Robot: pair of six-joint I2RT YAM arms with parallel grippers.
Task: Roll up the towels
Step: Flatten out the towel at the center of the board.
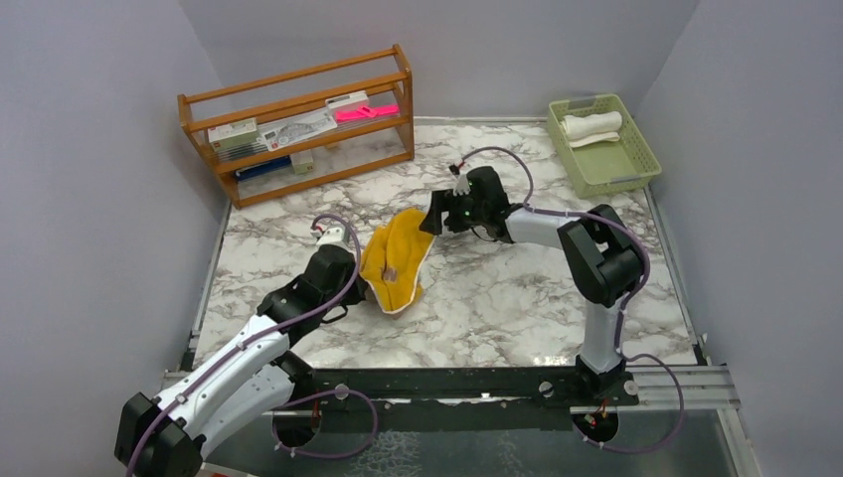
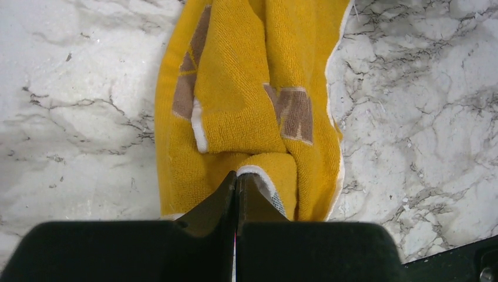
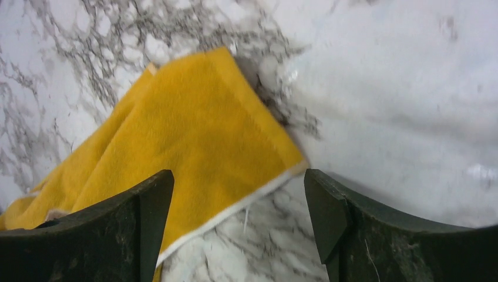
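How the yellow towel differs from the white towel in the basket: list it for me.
Colour: the yellow towel is mustard with a pale edge; the white towel is cream.
Shape: the yellow towel is bunched and unrolled; the white towel looks rolled.
Place: the yellow towel lies on the table, pinched by the left gripper; the white towel lies in the basket, untouched.
Both are soft cloth.

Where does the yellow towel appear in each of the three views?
Top external: yellow towel centre-left, on the marble table.
Left wrist: towel fills the upper middle.
Right wrist: towel in the left half, corner pointing right.
Shared landmark: the towel's white edging.
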